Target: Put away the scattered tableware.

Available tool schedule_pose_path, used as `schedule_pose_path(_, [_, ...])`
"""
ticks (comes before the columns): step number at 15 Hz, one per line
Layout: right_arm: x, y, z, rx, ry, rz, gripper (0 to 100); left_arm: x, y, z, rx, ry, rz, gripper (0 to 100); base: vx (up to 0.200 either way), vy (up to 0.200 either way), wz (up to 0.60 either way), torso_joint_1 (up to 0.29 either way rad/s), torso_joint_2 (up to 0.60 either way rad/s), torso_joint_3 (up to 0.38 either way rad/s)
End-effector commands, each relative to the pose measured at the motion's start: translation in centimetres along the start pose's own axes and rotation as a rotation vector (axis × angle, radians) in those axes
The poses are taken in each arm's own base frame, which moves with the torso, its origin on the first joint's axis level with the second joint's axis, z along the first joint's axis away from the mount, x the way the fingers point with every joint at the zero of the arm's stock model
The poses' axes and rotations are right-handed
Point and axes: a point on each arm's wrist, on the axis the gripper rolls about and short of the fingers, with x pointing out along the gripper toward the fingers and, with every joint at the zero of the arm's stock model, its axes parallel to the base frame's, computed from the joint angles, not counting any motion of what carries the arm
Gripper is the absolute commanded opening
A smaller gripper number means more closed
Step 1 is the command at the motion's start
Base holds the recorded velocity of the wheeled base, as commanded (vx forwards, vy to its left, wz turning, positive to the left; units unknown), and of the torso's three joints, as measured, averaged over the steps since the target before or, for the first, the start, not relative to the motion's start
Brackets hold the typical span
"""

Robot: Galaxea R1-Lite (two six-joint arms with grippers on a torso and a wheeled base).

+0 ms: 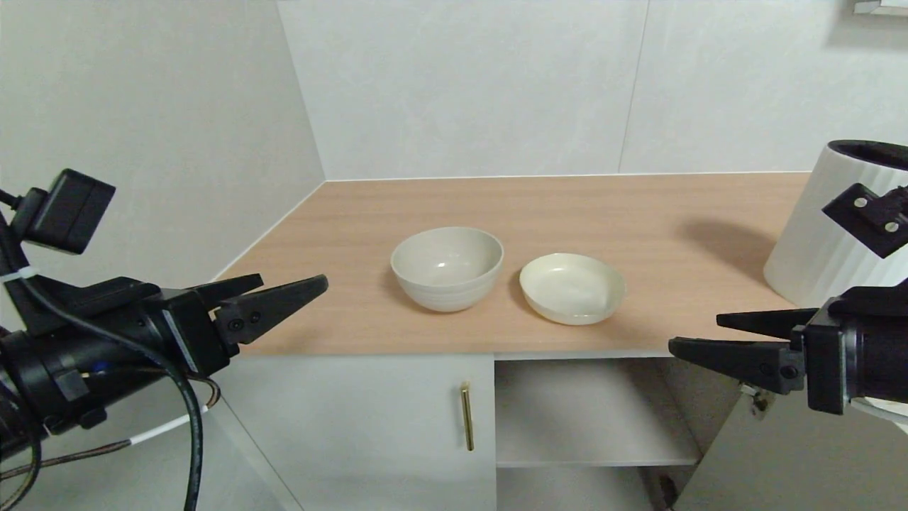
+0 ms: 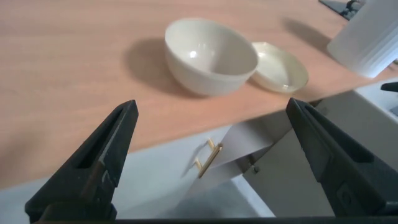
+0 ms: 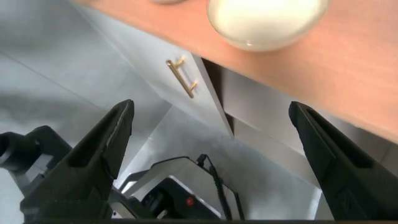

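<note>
Cream bowl (image 1: 447,268) beside shallow dish (image 1: 572,287) on counter (image 1: 355,213); left gripper (image 1: 294,280), right gripper (image 1: 694,332): fingers apart.

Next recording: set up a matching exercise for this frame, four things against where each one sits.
Things:
1 deep bowl
2 shallow dish
3 ribbed white container
4 brass handle

Places:
A far right of the counter
B on the closed cabinet door
C mid-counter, left one of the pair
D mid-counter, above the open shelf

Pairs: 1-C, 2-D, 3-A, 4-B
</note>
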Motion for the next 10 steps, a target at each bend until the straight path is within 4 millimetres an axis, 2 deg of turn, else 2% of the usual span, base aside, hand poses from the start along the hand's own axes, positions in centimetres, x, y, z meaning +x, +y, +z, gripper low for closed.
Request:
schedule_pose_path(1, [0.2, 0.0, -0.1, 0.001, 0.006, 0.000, 100, 0.2, 0.1, -0.1, -0.002, 0.005, 0.002, 100, 0.000, 0.000, 0.00, 0.212, -0.49, -0.295])
schedule_pose_path(4, [0.3, -0.1, -0.1, 0.001, 0.005, 0.000, 100, 0.4, 0.1, -0.3, -0.001, 0.015, 0.001, 100, 0.000, 0.000, 0.00, 0.194, -0.46, -0.259])
schedule_pose_path(7, [1.4, -0.3, 0.0, -0.019, 0.000, -0.004, 100, 0.8, 0.1, -0.1, 0.002, 0.026, -0.040, 100, 0.000, 0.000, 0.00, 0.054, -0.13, -0.072])
schedule_pose_path(10, [4.9, -1.0, 2.1, 0.021, 0.003, -0.106, 100, 3.1, 0.2, 0.9, -0.008, 0.072, -0.039, 100, 0.000, 0.000, 0.00, 0.000, 0.00, 0.000])
